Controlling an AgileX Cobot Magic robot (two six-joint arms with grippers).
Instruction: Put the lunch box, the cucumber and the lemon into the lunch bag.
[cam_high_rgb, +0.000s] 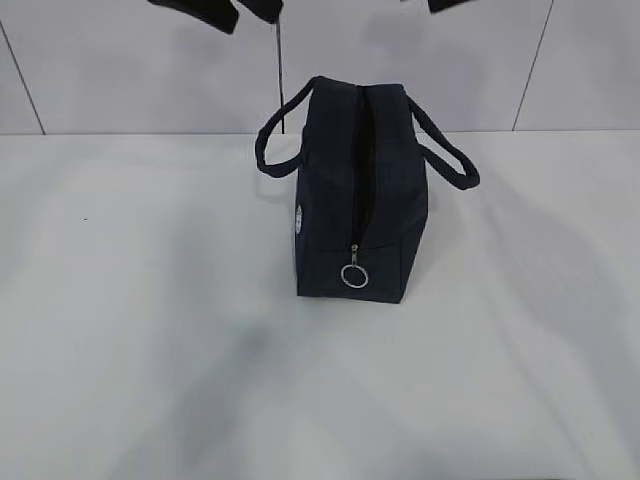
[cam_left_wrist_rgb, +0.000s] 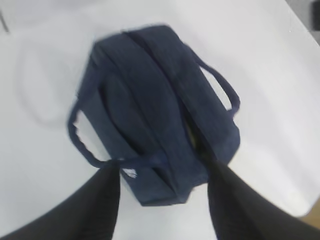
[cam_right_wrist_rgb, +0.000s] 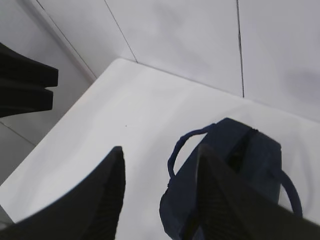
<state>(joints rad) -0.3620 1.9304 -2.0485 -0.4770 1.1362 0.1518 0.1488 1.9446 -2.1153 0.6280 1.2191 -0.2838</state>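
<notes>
Nearest the exterior camera, the ring pull (cam_high_rgb: 354, 275) hangs at the end of the lunch bag (cam_high_rgb: 350, 190), which stands upright mid-counter (cam_high_rgb: 150, 350) with both handles out sideways. Above it, the left end effector (cam_left_wrist_rgb: 165, 200) has its fingers spread apart, empty; the right end effector (cam_right_wrist_rgb: 160, 200) likewise gapes, holding nothing

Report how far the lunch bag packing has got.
Looks done: no lunch box, cucumber or lemon shows on the table in any view, so they are probably inside the lunch bag, though its contents are hidden. In hand: nothing; the left gripper and right gripper hang above the bag, open and empty. Left: the top zipper seems still parted, ring pull at the near end.
</notes>
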